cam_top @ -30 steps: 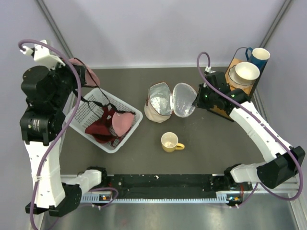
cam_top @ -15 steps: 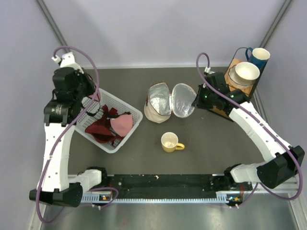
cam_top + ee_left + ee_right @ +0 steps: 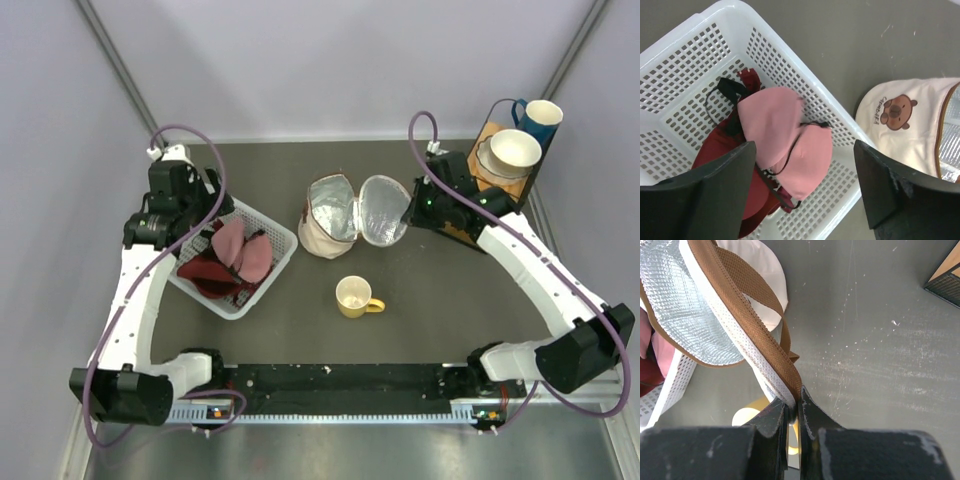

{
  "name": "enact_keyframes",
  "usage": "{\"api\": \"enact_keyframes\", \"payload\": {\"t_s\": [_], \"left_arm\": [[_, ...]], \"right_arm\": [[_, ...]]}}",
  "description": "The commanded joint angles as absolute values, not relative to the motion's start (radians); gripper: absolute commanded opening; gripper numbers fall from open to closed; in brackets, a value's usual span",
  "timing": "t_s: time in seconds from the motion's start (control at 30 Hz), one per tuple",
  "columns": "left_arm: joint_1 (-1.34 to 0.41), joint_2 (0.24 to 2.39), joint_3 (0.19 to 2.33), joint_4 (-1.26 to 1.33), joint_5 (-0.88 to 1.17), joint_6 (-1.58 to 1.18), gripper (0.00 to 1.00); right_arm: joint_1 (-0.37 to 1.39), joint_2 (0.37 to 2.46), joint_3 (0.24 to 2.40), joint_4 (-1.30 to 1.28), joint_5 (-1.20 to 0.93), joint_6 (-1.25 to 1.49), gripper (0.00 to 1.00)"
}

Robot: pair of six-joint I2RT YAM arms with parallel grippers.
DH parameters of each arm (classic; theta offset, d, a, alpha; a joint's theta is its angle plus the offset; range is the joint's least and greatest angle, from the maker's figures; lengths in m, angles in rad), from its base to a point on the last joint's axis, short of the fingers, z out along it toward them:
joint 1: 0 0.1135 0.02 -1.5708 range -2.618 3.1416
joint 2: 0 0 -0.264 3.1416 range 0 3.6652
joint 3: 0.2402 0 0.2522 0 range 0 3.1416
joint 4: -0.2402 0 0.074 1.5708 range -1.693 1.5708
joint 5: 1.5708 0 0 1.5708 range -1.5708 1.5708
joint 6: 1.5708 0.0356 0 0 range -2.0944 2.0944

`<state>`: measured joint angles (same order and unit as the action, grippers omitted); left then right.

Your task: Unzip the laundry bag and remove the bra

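The cream laundry bag (image 3: 322,222) stands unzipped mid-table, its silvery-lined lid (image 3: 383,208) flopped open to the right. My right gripper (image 3: 408,212) is shut on the lid's brown-trimmed edge (image 3: 785,372), pinched between the jaws of that gripper (image 3: 799,400). The bra (image 3: 240,252), pink cups over dark maroon fabric, lies in the white lattice basket (image 3: 285,235). My left gripper (image 3: 203,213) hovers just above it, open, with nothing between its fingers. In the left wrist view the bra (image 3: 785,135) sits below that gripper (image 3: 805,147), and the bag's cream side (image 3: 900,120) shows at right.
A yellow mug (image 3: 355,297) stands in front of the bag. A wooden rack (image 3: 487,138) at the back right holds a bowl (image 3: 514,150) and a blue cup (image 3: 540,118). The basket's rim (image 3: 740,7) rises around the garment.
My left arm came down from high at the left to just over the basket and opened. The bra, dangling from it before, now lies loose in the basket. The right arm stayed put.
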<state>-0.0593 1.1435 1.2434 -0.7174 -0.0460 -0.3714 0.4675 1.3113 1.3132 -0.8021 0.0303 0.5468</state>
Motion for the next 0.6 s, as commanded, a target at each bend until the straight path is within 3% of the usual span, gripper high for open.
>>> {"api": "enact_keyframes", "payload": {"t_s": [0.0, 0.1, 0.33, 0.57], "left_arm": [[-0.054, 1.089, 1.302, -0.678, -0.08, -0.37, 0.91], [-0.054, 1.066, 1.337, -0.687, -0.043, -0.361, 0.97], [-0.057, 1.028, 1.341, -0.68, 0.084, -0.376, 0.98], [-0.057, 0.994, 1.295, -0.686, 0.114, -0.385, 0.97]], "right_arm": [[0.471, 1.285, 1.4, -0.782, 0.069, 0.549, 0.0], [0.469, 1.302, 1.428, -0.784, 0.077, 0.546, 0.0], [0.468, 1.397, 1.561, -0.773, 0.172, 0.546, 0.0], [0.394, 1.555, 1.677, -0.772, 0.118, 0.512, 0.0]]}}
